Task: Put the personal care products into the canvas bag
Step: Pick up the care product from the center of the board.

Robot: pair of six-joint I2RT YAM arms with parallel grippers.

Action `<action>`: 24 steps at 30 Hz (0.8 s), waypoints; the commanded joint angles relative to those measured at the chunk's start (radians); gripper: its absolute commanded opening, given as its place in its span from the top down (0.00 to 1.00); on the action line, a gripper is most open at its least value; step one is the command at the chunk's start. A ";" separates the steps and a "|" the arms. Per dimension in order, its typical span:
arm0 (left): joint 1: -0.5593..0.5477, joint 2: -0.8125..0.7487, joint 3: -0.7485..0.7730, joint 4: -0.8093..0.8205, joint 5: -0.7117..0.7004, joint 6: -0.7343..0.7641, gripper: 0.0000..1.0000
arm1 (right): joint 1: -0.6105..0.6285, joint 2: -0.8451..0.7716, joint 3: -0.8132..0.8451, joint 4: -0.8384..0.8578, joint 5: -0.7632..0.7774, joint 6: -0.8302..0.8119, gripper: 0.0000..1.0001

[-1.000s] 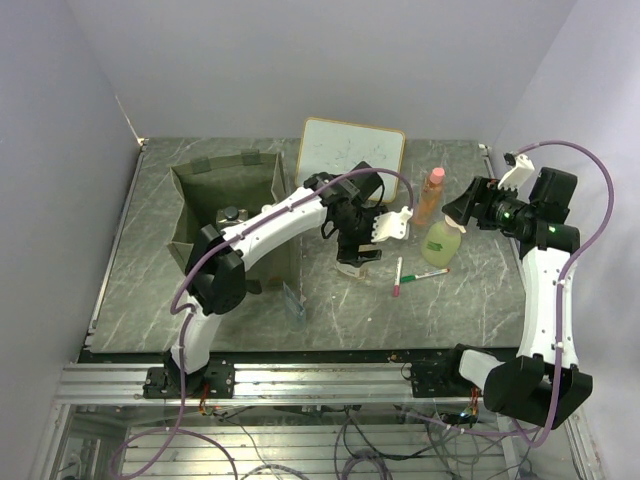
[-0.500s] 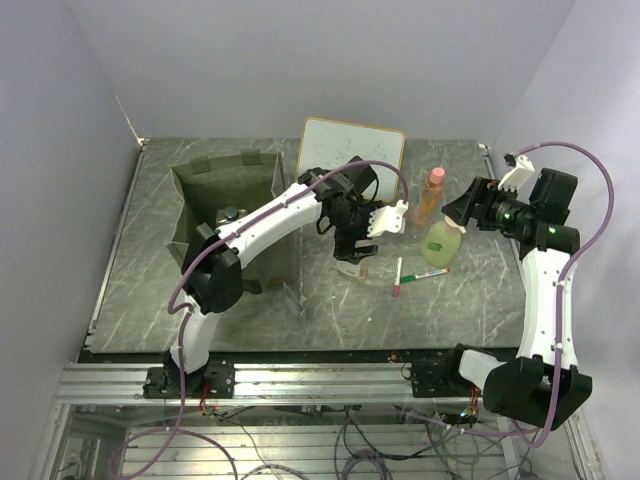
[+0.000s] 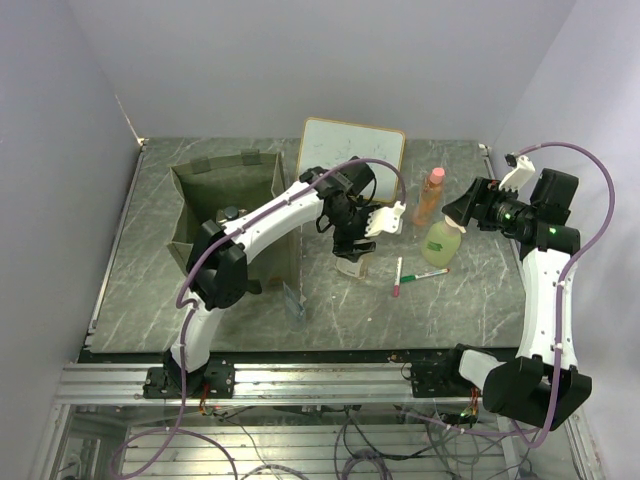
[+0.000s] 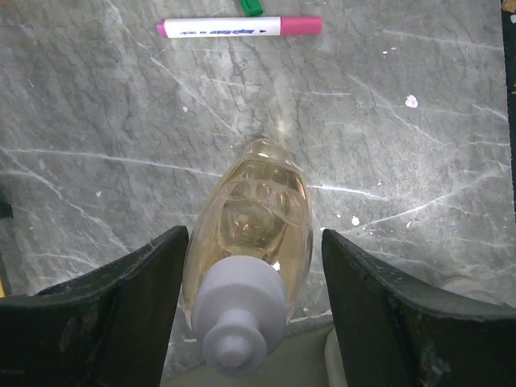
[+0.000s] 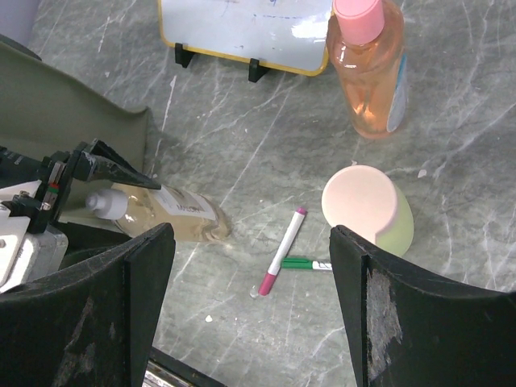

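Straddling the clear amber bottle (image 4: 258, 193), which stands upright on the worktop (image 4: 419, 121) beside the canvas bag (image 3: 225, 163), the left gripper (image 4: 254, 235) is released, jaws either side. Pick-up step; next move: clench, lift, carry over the bag. Right gripper (image 5: 250, 242) released, holding nothing.

Top view: the left gripper (image 3: 350, 258) covers most of the amber bottle (image 4: 254, 218). Items inside the bag (image 3: 200, 185) are too small to identify.

Left wrist view: the green marker (image 4: 249, 6) is cut off at 12 o'clock.

Right wrist view: the whiteboard (image 5: 242, 32) and orange bottle (image 5: 371, 72) are cut off at 12 o'clock, the bag at 9 o'clock. The right jaw hides part of the green marker.
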 commanded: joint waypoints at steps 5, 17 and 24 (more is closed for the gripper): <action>-0.002 0.014 0.043 -0.011 0.049 0.028 0.42 | -0.015 -0.014 -0.009 0.016 -0.013 0.005 0.23; -0.010 -0.077 0.127 -0.026 0.023 -0.019 0.93 | -0.015 0.014 0.019 0.011 -0.011 -0.004 0.23; -0.011 -0.168 0.182 -0.046 -0.016 -0.033 0.93 | -0.011 0.046 0.054 -0.008 -0.015 -0.028 0.23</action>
